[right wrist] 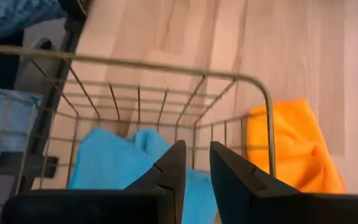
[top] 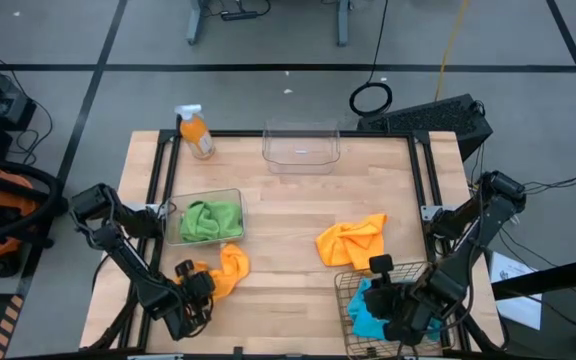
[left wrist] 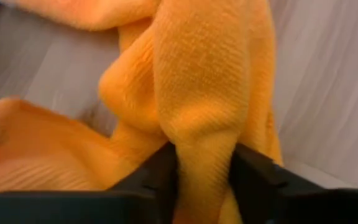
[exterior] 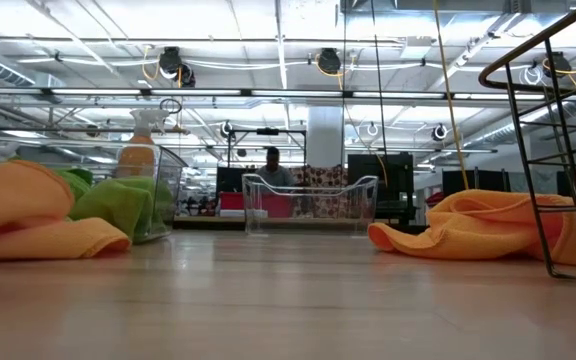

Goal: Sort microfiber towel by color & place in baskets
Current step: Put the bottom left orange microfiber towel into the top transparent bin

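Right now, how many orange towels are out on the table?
2: one orange towel near the left front edge, pinched in the left gripper; the other orange towel lies loose beside the wire basket.

left gripper (left wrist: 202,171) | pinching fold of orange towel (left wrist: 197,81) | on table (left wrist: 328,93)

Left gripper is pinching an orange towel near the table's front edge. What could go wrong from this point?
1. The left gripper pinches only a fold of the orange towel; it may slip on lifting.
2. The empty clear tub sits across the table, so the trailing cloth could snag the green-towel tub.
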### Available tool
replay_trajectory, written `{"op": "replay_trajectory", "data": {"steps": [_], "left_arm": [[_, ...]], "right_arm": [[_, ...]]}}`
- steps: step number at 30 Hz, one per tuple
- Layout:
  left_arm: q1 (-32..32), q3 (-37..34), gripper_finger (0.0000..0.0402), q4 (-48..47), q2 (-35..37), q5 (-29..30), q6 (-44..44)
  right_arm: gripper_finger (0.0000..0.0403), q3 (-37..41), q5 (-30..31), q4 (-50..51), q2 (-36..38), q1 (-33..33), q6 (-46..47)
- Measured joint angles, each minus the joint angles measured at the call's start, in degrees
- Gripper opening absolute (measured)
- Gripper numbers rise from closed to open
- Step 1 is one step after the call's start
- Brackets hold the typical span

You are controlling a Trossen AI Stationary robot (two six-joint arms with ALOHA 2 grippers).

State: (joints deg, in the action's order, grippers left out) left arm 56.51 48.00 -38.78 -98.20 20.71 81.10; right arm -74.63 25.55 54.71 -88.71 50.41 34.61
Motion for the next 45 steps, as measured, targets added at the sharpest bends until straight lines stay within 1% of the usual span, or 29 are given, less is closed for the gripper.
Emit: {"op": "replay_trajectory", "data": {"steps": [4, 5, 6, 9, 13, 15, 17, 19, 21, 25, 27, 30, 33, 36, 38, 40, 42, 45], "left_arm": [[0.0, 0.4, 0.0042, 1.2, -0.2, 3.2, -3.1], [0.0, 0.8, 0.0025, 0.9, -0.3, 5.2, -3.6], [0.0, 1.3, 0.0017, 0.6, -0.5, 7.0, -3.9], [0.0, 3.1, 0.0023, 0.2, -0.6, 12.0, -6.3], [-0.4, 6.5, 0.0031, -0.1, -0.6, 18.4, -13.6], [-0.8, 8.9, 0.0031, 0.4, -0.5, 24.3, -18.2], [-1.1, 11.1, 0.0032, 0.7, -0.4, 31.8, -22.5], [-1.8, 13.2, 0.0032, 0.9, -0.4, 38.2, -26.8], [-2.8, 15.4, 0.0032, 0.9, -0.4, 41.6, -31.3], [-6.1, 18.9, 0.0032, 0.9, -0.3, 42.2, -40.2], [-8.0, 20.8, 0.0032, 1.1, -0.3, 40.8, -44.3], [-10.7, 23.0, 0.0033, 2.3, -0.3, 39.7, -51.3], [-13.4, 25.3, 0.0033, 7.9, -0.3, 38.0, -61.1], [-16.0, 26.9, 0.0033, 15.6, -0.3, 35.3, -72.2], [-17.5, 28.3, 0.0033, 20.5, -0.3, 34.5, -77.8], [-19.0, 29.6, 0.0033, 23.6, -0.3, 36.1, -80.2], [-20.0, 30.5, 0.0033, 24.4, -0.1, 41.1, -80.6], [-21.1, 30.7, 0.0033, 25.1, 1.4, 46.7, -80.4]], "right_arm": [[0.0064, 0.0, 0.1, -2.6, 0.0, -1.0, -3.7], [0.0064, 0.0, 0.2, -3.3, 0.0, -1.3, -4.6], [0.0064, 0.0, 0.4, -3.9, 0.0, -1.6, -5.5], [0.0064, 0.0, 1.6, -5.2, 0.0, -2.6, -6.8], [0.0064, 0.0, 1.6, -6.1, 0.0, -3.8, -7.3], [0.0064, 0.0, 1.7, -6.8, 0.0, -4.3, -7.6], [0.0064, 0.0, 2.3, -7.8, 0.0, -4.8, -8.3], [0.0064, 0.0, 5.1, -9.2, 0.0, -5.2, -9.3], [0.0064, 0.0, 7.8, -10.4, 0.0, -5.4, -11.2], [0.0064, 0.0, 11.2, -12.5, 0.0, -5.4, -17.8], [0.0065, 0.0, 12.3, -14.3, 0.0, -5.4, -21.6], [0.0074, 0.0, 16.3, -17.6, 0.0, -5.6, -26.3], [0.0096, 0.0, 18.6, -21.0, 0.0, -6.8, -29.9], [0.0128, 0.0, 19.4, -23.7, 0.0, -8.6, -31.9], [0.0152, 0.0, 19.5, -25.1, -0.4, -9.9, -33.3], [0.0177, 0.0, 19.5, -25.6, -0.9, -10.6, -34.8], [0.02, 0.0, 20.4, -26.2, -1.1, -10.9, -36.3], [0.0232, 0.0, 25.5, -28.2, -1.1, -11.0, -39.1]]}}
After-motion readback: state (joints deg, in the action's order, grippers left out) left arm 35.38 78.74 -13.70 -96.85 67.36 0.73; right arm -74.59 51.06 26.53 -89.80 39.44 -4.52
